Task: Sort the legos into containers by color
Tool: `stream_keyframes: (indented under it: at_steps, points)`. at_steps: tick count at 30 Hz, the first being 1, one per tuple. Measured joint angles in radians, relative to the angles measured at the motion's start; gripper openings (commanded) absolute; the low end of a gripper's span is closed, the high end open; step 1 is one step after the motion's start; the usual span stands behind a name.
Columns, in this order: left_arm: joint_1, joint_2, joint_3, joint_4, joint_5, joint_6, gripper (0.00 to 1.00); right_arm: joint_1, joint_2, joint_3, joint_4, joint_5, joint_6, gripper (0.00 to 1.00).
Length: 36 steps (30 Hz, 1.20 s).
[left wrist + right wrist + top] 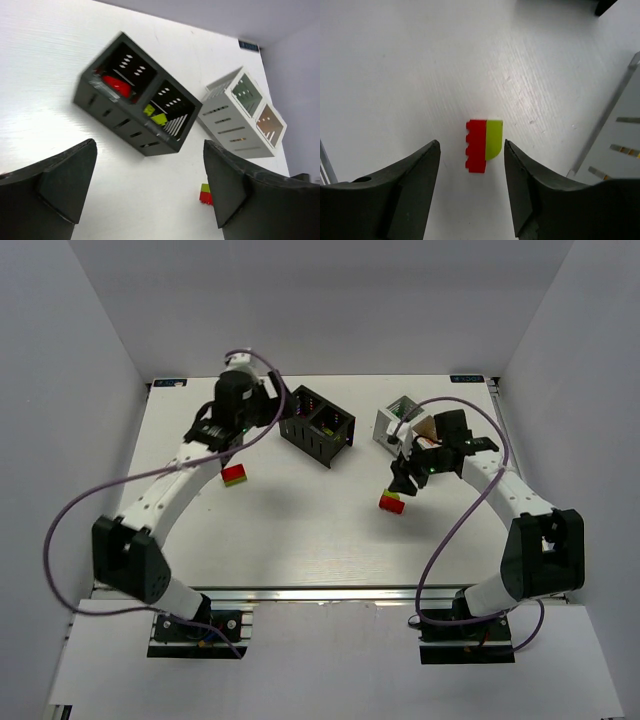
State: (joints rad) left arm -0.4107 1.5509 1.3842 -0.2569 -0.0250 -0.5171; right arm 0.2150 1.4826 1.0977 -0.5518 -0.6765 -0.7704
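A red and lime-green lego stack (484,145) lies on the table just ahead of my right gripper (471,150), which hangs open and empty above it, beside the white container (400,423). In the top view that stack (392,502) sits below the right gripper (405,480). A second red-and-green stack (235,475) lies under the left arm. My left gripper (150,150) is open and empty in front of the black container (135,107), which holds a red brick (117,85) in one compartment and green bricks (155,114) in the other. In the top view the left gripper (268,405) hovers by the black container (318,425).
The white container (245,117) stands right of the black one, its contents unclear. Its slotted wall (620,135) is close on the right of the right gripper. Grey walls enclose the table on the left, right and back.
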Motion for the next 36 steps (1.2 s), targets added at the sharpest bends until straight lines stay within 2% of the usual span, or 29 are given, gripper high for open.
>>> stream_keyframes:
  at_steps: [3,9,18,25,28,31,34,35,36]
  points:
    - [0.032,-0.16,-0.107,0.003,-0.033,-0.024,0.98,0.0,-0.01,-0.042,-0.05,0.039,-0.072,0.66]
    - [0.084,-0.358,-0.268,-0.02,-0.047,-0.066,0.98,0.0,-0.021,-0.146,-0.079,0.105,-0.167,0.68]
    - [0.133,-0.51,-0.446,-0.112,-0.054,-0.132,0.98,0.008,-0.004,-0.179,0.007,0.179,-0.174,0.65]
    - [0.139,-0.591,-0.478,-0.146,-0.07,-0.157,0.98,0.041,0.053,-0.218,0.114,0.222,-0.124,0.6]
    - [0.14,-0.617,-0.494,-0.155,-0.073,-0.164,0.98,0.062,0.068,-0.238,0.15,0.239,-0.1,0.55]
    - [0.14,-0.63,-0.51,-0.163,-0.073,-0.175,0.98,0.076,0.084,-0.247,0.177,0.251,-0.078,0.46]
    - [0.14,-0.638,-0.529,-0.163,-0.072,-0.188,0.98,0.077,0.09,-0.265,0.216,0.258,-0.068,0.27]
    - [0.14,-0.639,-0.535,-0.161,-0.072,-0.195,0.98,0.077,0.09,-0.27,0.227,0.255,-0.064,0.15]
    - [0.14,-0.64,-0.541,-0.161,-0.069,-0.2,0.98,0.077,0.089,-0.274,0.236,0.254,-0.061,0.08]
